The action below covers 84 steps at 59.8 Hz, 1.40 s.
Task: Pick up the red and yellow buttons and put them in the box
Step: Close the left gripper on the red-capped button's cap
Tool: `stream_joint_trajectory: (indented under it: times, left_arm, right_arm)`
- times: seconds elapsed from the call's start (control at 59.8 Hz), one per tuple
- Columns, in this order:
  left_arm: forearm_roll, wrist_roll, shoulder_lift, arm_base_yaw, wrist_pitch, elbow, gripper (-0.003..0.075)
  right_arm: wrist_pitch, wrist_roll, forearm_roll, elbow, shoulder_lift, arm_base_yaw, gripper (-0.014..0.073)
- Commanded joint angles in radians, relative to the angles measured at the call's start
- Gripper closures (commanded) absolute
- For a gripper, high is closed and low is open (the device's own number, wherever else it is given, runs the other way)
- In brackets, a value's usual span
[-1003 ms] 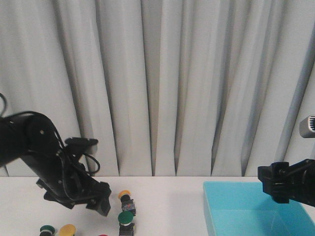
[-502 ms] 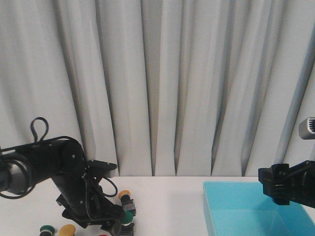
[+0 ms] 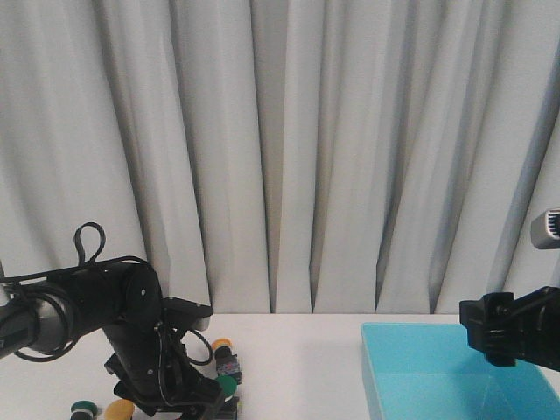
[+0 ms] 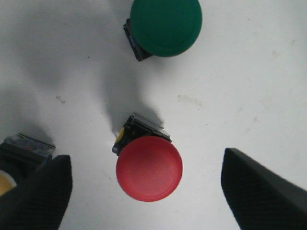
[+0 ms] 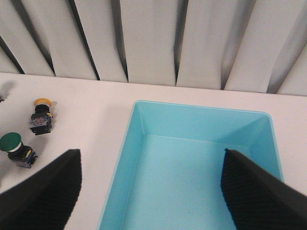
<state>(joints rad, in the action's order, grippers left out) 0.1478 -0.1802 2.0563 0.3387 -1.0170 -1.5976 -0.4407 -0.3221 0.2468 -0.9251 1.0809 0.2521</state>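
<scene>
Step in hand, as judged from the frames: grasping the red button point(image 4: 149, 167) with the left claw point(image 4: 144, 191).

In the left wrist view the red button sits at lower centre of the frame, between the two dark fingers point(image 4: 41, 194) at the lower left and lower right corners. The jaws stand wide apart, and neither finger touches the cap. A green button point(image 4: 165, 26) lies at the top centre, apart from the red one. A yellow button point(image 4: 5, 183) shows at the lower left edge, just beside the left-hand finger.

To do the grasp well:
- Keep the red cap centred between the fingers before descending.
- Watch the finger beside the yellow button; it may nudge that button on closing.
- Close on the cap or the body under it. Which gives the firmer hold cannot be told.

The box point(image 5: 196, 163) fills the centre and right of the right wrist view and holds nothing visible. The right claw point(image 5: 148, 206) is spread open above it, gripping nothing. In the front view the box point(image 3: 455, 376) sits at lower right, well apart from the buttons at lower left.
</scene>
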Motion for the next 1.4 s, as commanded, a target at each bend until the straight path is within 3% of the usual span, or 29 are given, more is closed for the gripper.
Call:
stream_joint_trajectory:
  times: [0.0,0.636,0.853,1.187,1.388]
  left_arm:
    - [0.012,0.01,-0.047,0.005,0.013,-0.027,0.0127]
    - [0.012,0.01,0.003,0.005,0.002,-0.027,0.0141]
    - [0.012,0.01,0.003,0.005,0.019,-0.027,0.0257]
    - [0.011,0.01,0.024,0.005,0.008,-0.027,0.0538]
    - [0.011,0.01,0.024,0.005,0.011,-0.027,0.0603]
  right_arm:
    - [0.055,0.007,0.011,-0.034,-0.014,0.0,0.0026]
    - [0.044,0.008,0.011,-0.034,-0.014,0.0,0.0026]
    - [0.044,0.009,0.011,-0.034,-0.014,0.0,0.0026]
    - [0.044,0.009,0.011,-0.034,-0.014,0.0,0.0026]
    - [0.044,0.009,0.013,-0.034,-0.014,0.0,0.0026]
